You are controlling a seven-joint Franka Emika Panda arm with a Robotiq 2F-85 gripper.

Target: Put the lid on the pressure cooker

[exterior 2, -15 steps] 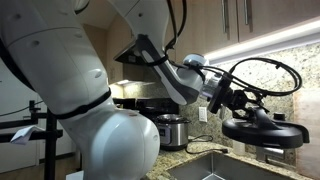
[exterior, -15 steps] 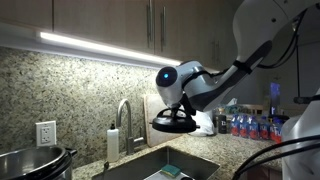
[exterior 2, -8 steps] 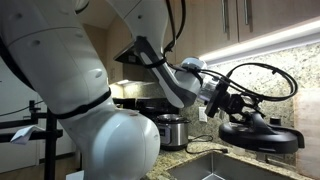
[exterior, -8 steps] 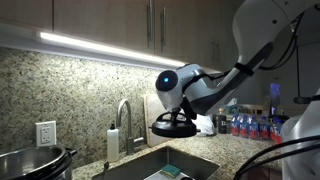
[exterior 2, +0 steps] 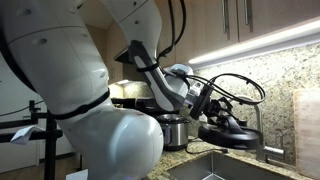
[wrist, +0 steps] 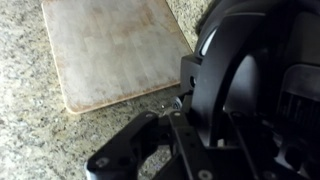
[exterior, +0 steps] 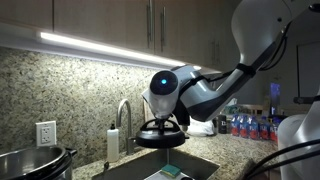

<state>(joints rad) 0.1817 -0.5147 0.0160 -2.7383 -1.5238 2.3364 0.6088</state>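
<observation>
The lid (exterior: 160,130) is a black domed disc held level by its central handle in my gripper (exterior: 162,112), which is shut on it. It hangs above the sink, close to the faucet. It also shows in an exterior view (exterior 2: 228,132) below the gripper (exterior 2: 212,108). The pressure cooker (exterior: 35,160), a wide pot with a shiny steel rim, stands open on the counter to the left, well apart from the lid. It also shows in an exterior view (exterior 2: 172,130) behind the arm. In the wrist view the lid (wrist: 262,75) fills the right side at the gripper (wrist: 172,128).
A steel sink (exterior: 170,165) lies below the lid, with its faucet (exterior: 124,118) and a soap dispenser (exterior: 112,142) behind. A pale cutting board (wrist: 115,50) leans at the granite backsplash. Bottles (exterior: 250,125) stand at the right. A wall socket (exterior: 45,133) is above the pot.
The arm has carried the lid along the counter toward the faucet and the pot, and a little lower. The grip on the handle is unchanged.
</observation>
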